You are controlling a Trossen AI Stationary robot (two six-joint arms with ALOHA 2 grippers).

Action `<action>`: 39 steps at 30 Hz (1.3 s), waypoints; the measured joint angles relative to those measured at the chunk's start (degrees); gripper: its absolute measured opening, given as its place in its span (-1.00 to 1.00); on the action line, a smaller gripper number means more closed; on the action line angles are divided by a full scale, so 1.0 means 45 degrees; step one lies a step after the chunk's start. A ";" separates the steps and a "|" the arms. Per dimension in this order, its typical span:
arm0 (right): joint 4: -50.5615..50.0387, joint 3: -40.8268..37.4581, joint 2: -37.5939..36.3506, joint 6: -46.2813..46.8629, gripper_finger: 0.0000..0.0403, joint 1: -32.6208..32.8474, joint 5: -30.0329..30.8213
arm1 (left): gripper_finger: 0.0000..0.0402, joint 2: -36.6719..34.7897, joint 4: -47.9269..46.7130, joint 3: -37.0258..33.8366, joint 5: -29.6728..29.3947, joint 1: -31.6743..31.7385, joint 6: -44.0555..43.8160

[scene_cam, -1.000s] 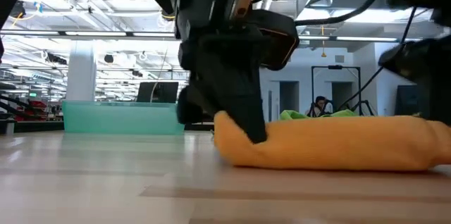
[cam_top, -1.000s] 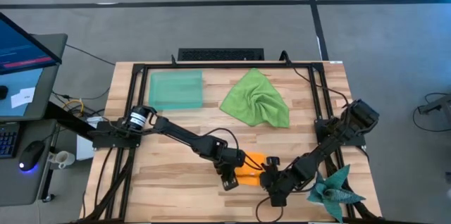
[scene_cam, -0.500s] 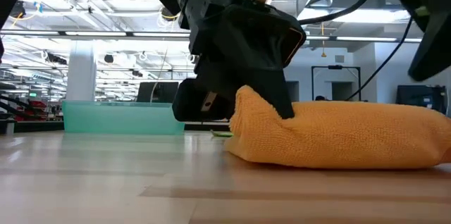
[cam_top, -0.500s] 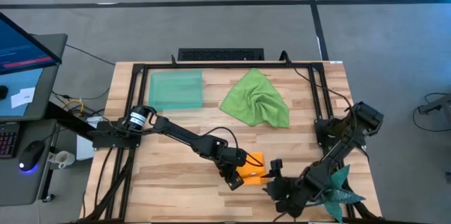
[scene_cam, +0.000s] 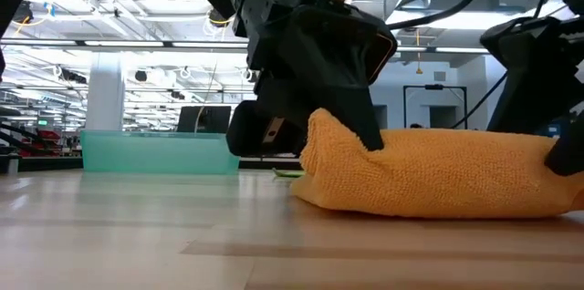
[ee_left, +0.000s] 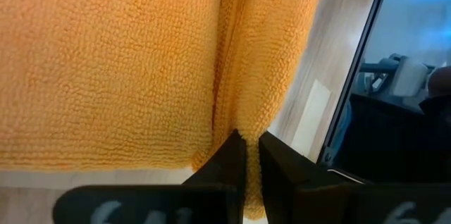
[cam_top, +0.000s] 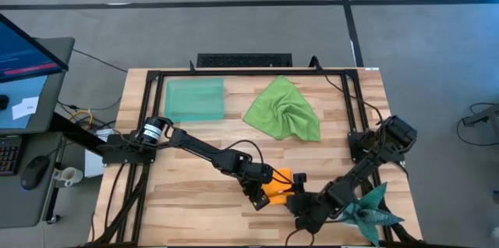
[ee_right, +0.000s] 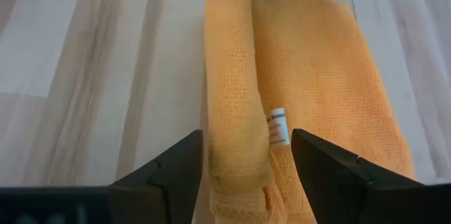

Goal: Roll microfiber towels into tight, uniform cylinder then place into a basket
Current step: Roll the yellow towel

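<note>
Near the worktop's front edge, an orange towel (cam_top: 279, 186) is being pinched by the left gripper (ee_left: 251, 155), fingers nearly together. The towel's other end is being straddled by the right gripper (ee_right: 246, 155), fingers partly open.

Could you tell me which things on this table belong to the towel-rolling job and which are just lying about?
Job: orange towel, pinched at one edge by the left pincer; right pincer, open at its other end; green towel; basket.
Lying about: teal spiky cloth; monitor and mouse beside the table.
</note>
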 joint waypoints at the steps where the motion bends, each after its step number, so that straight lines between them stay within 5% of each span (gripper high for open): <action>1: -0.0003 0.0000 0.0000 0.0060 0.17 -0.0039 -0.0082 | -0.92 0.0000 0.0004 0.0000 -0.0005 0.0000 0.0031; 13: -0.0015 0.0000 -0.0005 0.0116 -0.26 -0.0317 -0.0909 | -0.92 -0.0019 0.0342 0.0015 -0.0046 -0.0010 0.0162; 23: -0.0116 0.0000 -0.0015 0.0839 -0.90 -0.0581 -0.1632 | -0.90 -0.0019 0.0335 0.0015 -0.0337 -0.0031 0.1336; 32: -0.0107 0.0005 -0.0019 0.1440 -0.80 -0.1180 -0.2953 | -0.52 -0.0019 -0.0075 0.0015 -0.0418 -0.0083 0.3091; 39: -0.0204 0.0015 -0.0034 0.1447 -0.93 -0.1657 -0.3528 | -0.39 -0.0022 -0.1434 0.0015 -0.1262 -0.0119 0.4901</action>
